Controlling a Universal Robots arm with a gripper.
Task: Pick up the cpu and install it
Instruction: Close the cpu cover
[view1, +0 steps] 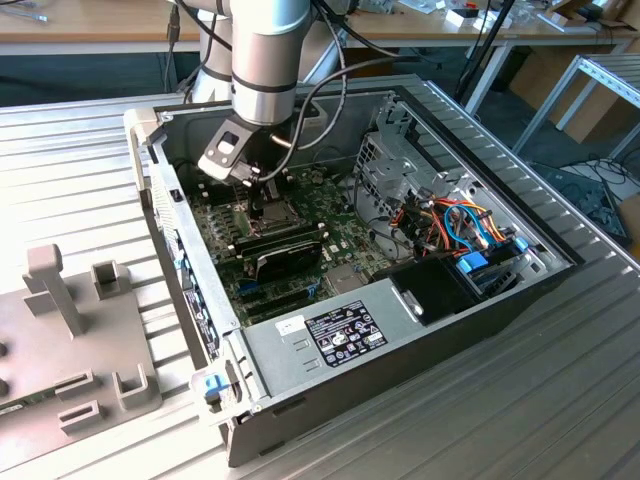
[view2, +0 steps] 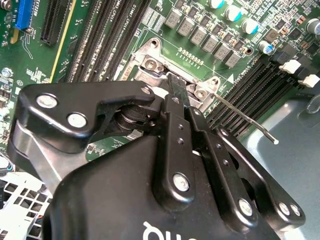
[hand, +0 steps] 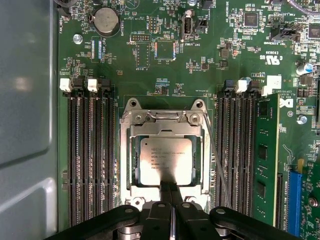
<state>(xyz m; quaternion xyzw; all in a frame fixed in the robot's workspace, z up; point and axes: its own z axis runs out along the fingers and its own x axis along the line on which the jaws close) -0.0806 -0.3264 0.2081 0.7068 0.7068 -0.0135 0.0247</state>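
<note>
Claw (hand: 171, 186): both fingers (hand: 165, 192) are pressed together, with only a thin seam between them and nothing gripped. In the first wrist view the tips sit over the near edge of the cpu (hand: 165, 161). I cannot tell whether they touch its top or hang just above it.

Cpu: it lies flat and square inside the socket frame (hand: 162, 118) on the motherboard (hand: 150, 70), with its dull grey top facing up. It is in the socket, not in my grip.

Socket surroundings: a thin lever wire (hand: 214, 150) runs along one side of the frame. In the second wrist view the lever wire (view2: 245, 117) angles out away from the frame (view2: 150, 62), and my claw (view2: 176, 82) has its tips just at the frame's edge. Rows of black memory slots (hand: 90, 150) flank the socket on both sides, and one green memory stick (hand: 265, 155) stands in the outer row.

Exterior view: my arm (view1: 265, 50) reaches down into the open computer case (view1: 430, 345), which rests on the ribbed metal desk (view1: 480, 420). The claw (view1: 262, 190) is low over the motherboard (view1: 340, 240), towards the far end of the case.
</note>
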